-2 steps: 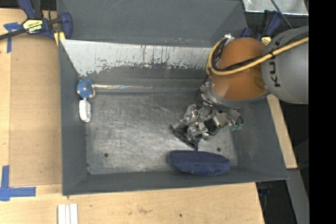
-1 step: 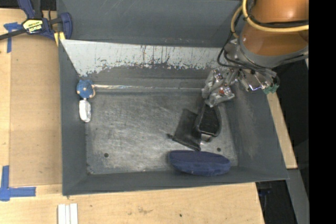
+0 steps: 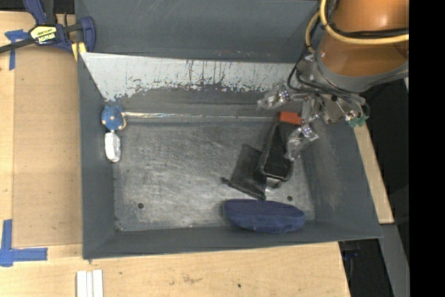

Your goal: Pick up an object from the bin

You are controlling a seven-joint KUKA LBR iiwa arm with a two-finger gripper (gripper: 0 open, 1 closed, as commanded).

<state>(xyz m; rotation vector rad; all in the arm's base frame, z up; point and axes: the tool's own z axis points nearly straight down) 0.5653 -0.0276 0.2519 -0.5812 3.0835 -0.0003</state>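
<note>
My gripper hangs in the right part of the bin, just above the upper right end of a black oblong thing. That black thing lies slanted, partly on top of a dark flat piece. Whether the gripper touches the black thing cannot be made out. A dark blue rounded pouch lies just below them, against the bin's front wall.
A small blue and white thing lies against the left wall. The arm's orange cover sits over the bin's right rim. The bin's floor between the left wall and the black things is bare metal.
</note>
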